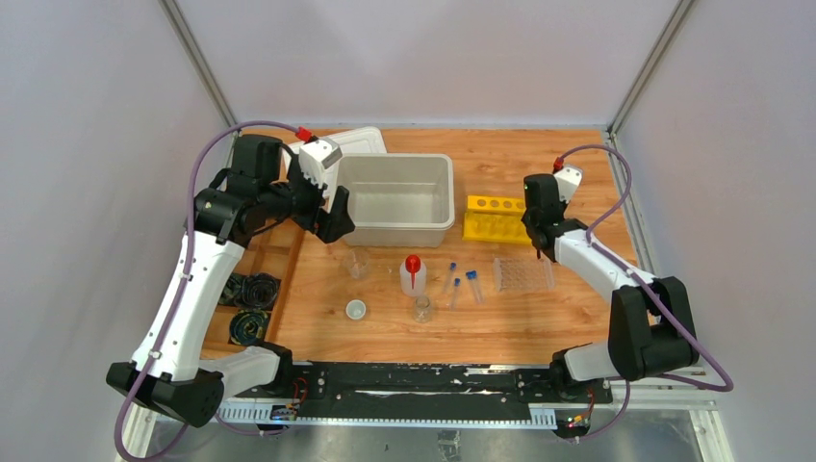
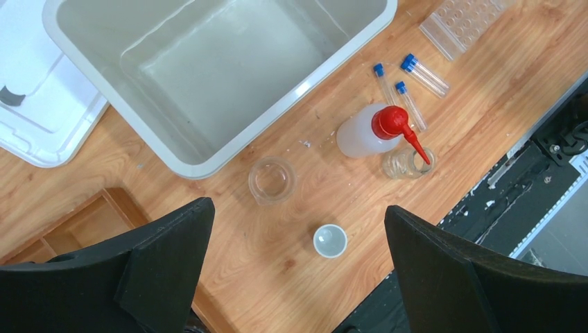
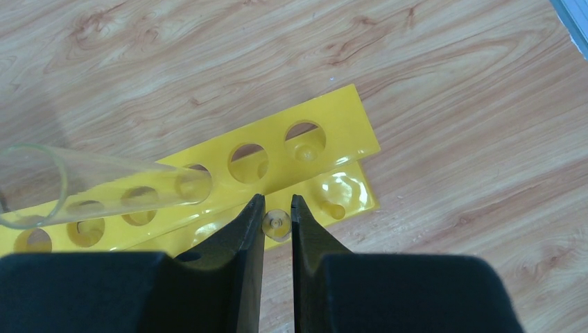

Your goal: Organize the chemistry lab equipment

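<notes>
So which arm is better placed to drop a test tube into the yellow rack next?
Right. The right gripper is shut on a small clear tube over the holes of the yellow rack. The left gripper hangs open by the grey bin, holding nothing.

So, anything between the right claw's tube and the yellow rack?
Nothing visible. The small tube in the right claw hangs over the yellow rack's edge; the two nearest holes are open. Another clear tube leans in a hole farther along.

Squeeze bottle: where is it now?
Top view: squeeze bottle mid-table, in front of the grey bin, blue-capped tubes to its right, small glass beaker just nearer the arms.
</notes>
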### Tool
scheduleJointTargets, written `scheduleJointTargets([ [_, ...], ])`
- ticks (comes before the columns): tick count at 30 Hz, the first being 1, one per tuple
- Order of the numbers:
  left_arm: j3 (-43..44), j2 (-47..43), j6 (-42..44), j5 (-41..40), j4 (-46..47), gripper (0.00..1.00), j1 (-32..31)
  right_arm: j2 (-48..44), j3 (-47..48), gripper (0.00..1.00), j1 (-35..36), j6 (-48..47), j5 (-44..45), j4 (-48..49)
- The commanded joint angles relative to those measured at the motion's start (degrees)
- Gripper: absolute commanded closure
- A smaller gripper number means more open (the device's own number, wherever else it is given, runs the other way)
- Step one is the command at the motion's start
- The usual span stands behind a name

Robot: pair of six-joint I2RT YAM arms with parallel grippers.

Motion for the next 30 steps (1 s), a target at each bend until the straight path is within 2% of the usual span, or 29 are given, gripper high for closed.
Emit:
scheduleJointTargets([
  [1, 1.97, -0.48, 0.48, -0.25, -0.23, 0.0, 0.41, -0.6, -1.98, 1.0, 1.08, 1.48, -1.33, -2.12],
  [14, 1.91, -0.61, 0.22, -0.07, -0.23, 0.0, 0.41, -5.7, -4.4, 1.0, 3.3, -1.39, 1.79, -1.34],
  [22, 1.85, -0.62, 0.31, -0.21, -0.23, 0.0, 0.41, -3.86, -4.42, 1.0, 3.2, -1.58, 3.78, -1.18],
  [23, 1.81, -0.63, 0.31, -0.24, -0.23, 0.0, 0.41, -3.39, -4.16, 0.99, 3.28, -1.4, 3.65, -1.34],
  [30, 1.54, -1.01, 0.78, -0.69, -0.18, 0.0, 0.41, -2.51, -3.34, 0.72, 3.25, 0.07, 1.46, -2.29],
])
